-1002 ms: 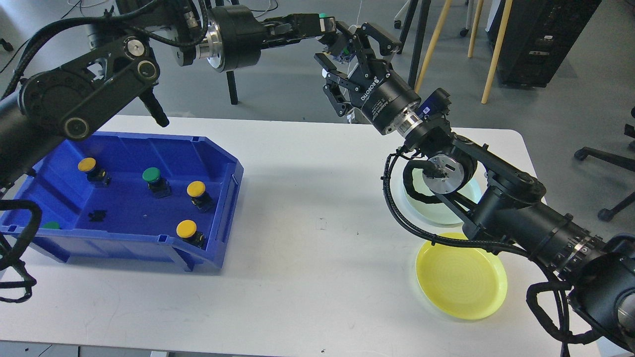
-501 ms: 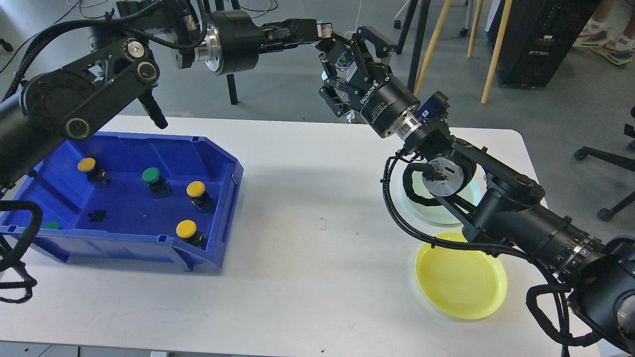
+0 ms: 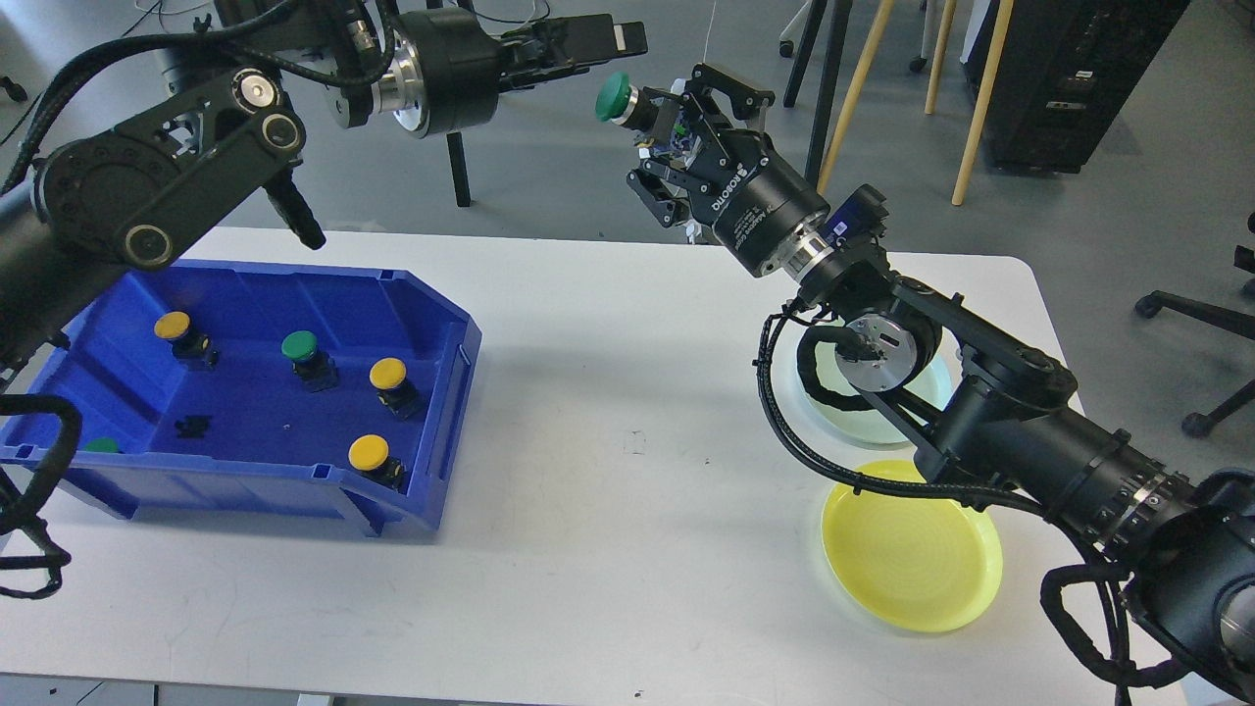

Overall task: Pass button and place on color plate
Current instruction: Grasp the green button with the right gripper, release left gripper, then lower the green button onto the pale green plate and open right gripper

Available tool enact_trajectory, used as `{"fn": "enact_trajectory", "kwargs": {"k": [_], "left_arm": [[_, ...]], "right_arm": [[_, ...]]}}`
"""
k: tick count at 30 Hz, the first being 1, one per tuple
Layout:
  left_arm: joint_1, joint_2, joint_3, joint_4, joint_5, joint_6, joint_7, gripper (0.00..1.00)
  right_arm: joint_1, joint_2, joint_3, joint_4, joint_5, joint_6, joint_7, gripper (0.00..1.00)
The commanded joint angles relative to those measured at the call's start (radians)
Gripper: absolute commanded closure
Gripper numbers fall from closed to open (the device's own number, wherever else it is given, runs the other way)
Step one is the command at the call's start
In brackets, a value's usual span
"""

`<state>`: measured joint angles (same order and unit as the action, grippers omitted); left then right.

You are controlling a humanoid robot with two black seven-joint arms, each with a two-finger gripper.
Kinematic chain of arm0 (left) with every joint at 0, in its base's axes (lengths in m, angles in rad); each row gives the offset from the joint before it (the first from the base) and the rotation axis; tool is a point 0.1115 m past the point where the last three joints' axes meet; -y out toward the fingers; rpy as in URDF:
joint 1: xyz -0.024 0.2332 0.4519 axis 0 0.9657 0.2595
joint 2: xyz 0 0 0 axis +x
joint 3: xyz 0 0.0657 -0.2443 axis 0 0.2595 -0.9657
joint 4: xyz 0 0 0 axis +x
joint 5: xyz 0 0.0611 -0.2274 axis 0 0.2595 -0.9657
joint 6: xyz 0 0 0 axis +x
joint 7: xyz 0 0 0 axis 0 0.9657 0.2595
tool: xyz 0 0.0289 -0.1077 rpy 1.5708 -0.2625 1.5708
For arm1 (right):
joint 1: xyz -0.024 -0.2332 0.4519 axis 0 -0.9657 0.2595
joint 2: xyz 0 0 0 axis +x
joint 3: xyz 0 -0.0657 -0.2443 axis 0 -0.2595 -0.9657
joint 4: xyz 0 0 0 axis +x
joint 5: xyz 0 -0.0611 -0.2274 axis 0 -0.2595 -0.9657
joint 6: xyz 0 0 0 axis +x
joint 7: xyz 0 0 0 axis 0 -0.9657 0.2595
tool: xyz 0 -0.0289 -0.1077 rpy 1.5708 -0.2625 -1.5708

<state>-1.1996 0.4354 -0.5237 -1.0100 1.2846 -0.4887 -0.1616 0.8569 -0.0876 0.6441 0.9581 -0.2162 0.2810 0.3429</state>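
A green-capped button (image 3: 615,97) is held in the air above the table's far edge. My right gripper (image 3: 655,106) is shut on its dark body, with the cap pointing left. My left gripper (image 3: 620,37) is up and to the left of the button, apart from it and empty. A yellow plate (image 3: 912,561) lies at the front right of the table. A pale green plate (image 3: 887,424) lies behind it, partly hidden by my right arm.
A blue bin (image 3: 446,412) stands on the left of the white table (image 3: 627,392). It holds three yellow buttons (image 3: 387,375), a green button (image 3: 299,346) and another green one at its left edge. Chair and table legs stand behind the table.
The green button passed from my left gripper to my right one. The left gripper has let go and drawn back to the left. The right gripper shut on the button.
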Motion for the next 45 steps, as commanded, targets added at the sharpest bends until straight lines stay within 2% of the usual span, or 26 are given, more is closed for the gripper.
{"fn": "enact_trajectory", "kwargs": {"k": [1, 5, 12, 28, 45], "left_arm": [[0.0, 0.006, 0.001, 0.002, 0.002, 0.0, 0.001, 0.0], [0.003, 0.017, 0.001, 0.002, 0.001, 0.0, -0.001, 0.0], [0.003, 0.017, -0.001, 0.021, 0.001, 0.0, -0.001, 0.0], [-0.008, 0.017, 0.001, 0.056, 0.001, 0.0, -0.001, 0.0], [-0.009, 0.04, -0.002, 0.056, -0.001, 0.0, -0.004, 0.0]], "right_arm": [[-0.016, -0.011, 0.0, 0.005, 0.001, 0.0, -0.001, 0.95], [-0.052, -0.063, 0.003, 0.014, 0.003, 0.023, -0.002, 0.95], [-0.082, -0.078, 0.012, 0.014, 0.003, 0.027, -0.001, 0.95], [-0.282, -0.256, 0.051, -0.005, 0.001, 0.102, 0.004, 0.94], [-0.398, -0.274, 0.049, -0.194, 0.001, 0.165, 0.018, 0.94]]}}
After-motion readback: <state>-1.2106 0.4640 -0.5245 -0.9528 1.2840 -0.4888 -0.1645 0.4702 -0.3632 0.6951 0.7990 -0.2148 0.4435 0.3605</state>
